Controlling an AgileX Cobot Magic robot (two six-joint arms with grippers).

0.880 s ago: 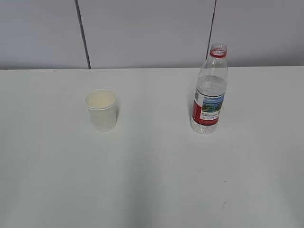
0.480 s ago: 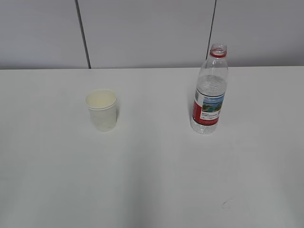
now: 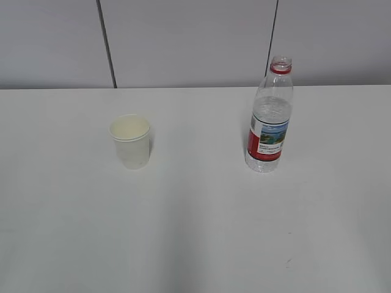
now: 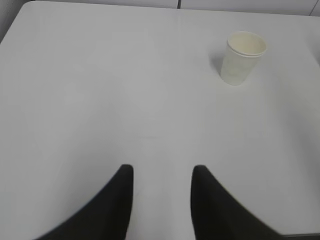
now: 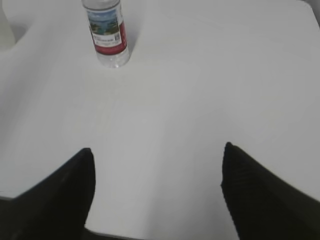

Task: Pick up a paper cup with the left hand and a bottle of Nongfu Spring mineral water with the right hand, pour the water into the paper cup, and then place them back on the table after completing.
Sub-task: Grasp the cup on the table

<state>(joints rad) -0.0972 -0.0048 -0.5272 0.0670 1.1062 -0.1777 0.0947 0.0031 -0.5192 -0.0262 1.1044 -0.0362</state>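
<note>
A white paper cup [image 3: 131, 141] stands upright on the white table [image 3: 195, 232], left of centre; the left wrist view has the cup [image 4: 243, 57] far ahead and to the right. The clear bottle [image 3: 269, 125], red-labelled and uncapped, stands upright to the right with water [image 3: 272, 110] up to its shoulder. Seen from the right wrist, the bottle [image 5: 107, 32] is far ahead on the left. My left gripper [image 4: 162, 172] is open and empty over bare table. The right gripper [image 5: 157, 150] is open wide and empty. Neither arm shows in the exterior view.
A grey panelled wall [image 3: 195, 43] rises behind the table's far edge. The table's far left corner [image 4: 30, 5] shows in the left wrist view and its far right corner [image 5: 302, 5] in the right wrist view.
</note>
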